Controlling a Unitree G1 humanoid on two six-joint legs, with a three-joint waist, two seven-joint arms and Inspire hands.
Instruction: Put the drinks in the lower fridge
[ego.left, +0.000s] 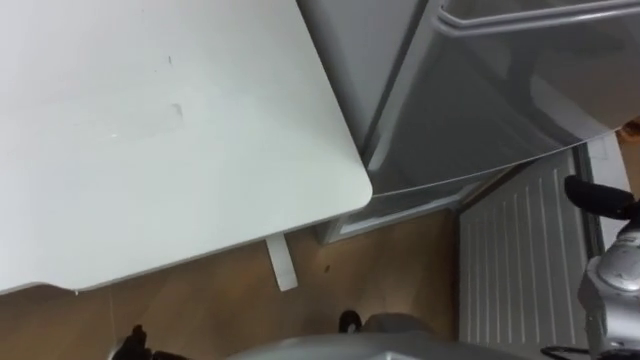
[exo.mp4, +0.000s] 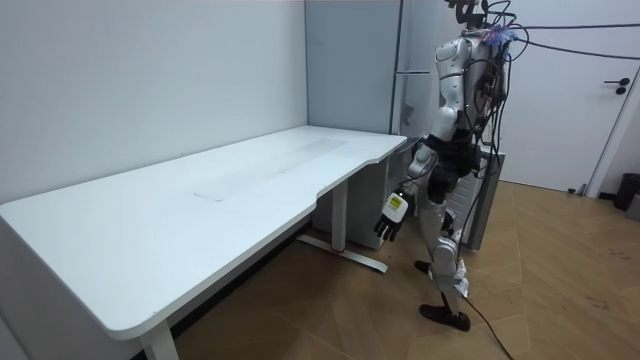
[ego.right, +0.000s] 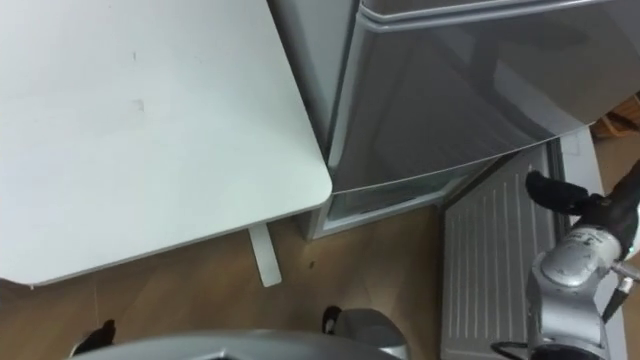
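The grey fridge (ego.left: 480, 90) stands just right of the white desk (ego.left: 150, 130), and I stand facing it. Its lower door (ego.left: 520, 260) is swung open towards me, showing a white ribbed inner panel. A narrow strip of the lower compartment (ego.left: 400, 205) shows under the upper door. My right hand (ego.left: 600, 195) is at the top edge of the open door, dark against its silver forearm; its fingers are hard to read. My left hand (exo.mp4: 390, 218) hangs low beside the desk's corner with its fingers relaxed and nothing in it.
The desk's rounded corner (ego.left: 350, 185) lies close to the fridge's left side, with a white desk leg (ego.left: 282, 262) below it. Wooden floor (ego.left: 400, 270) runs between the desk, the fridge and the open door. A closed room door (exo.mp4: 590, 90) stands behind.
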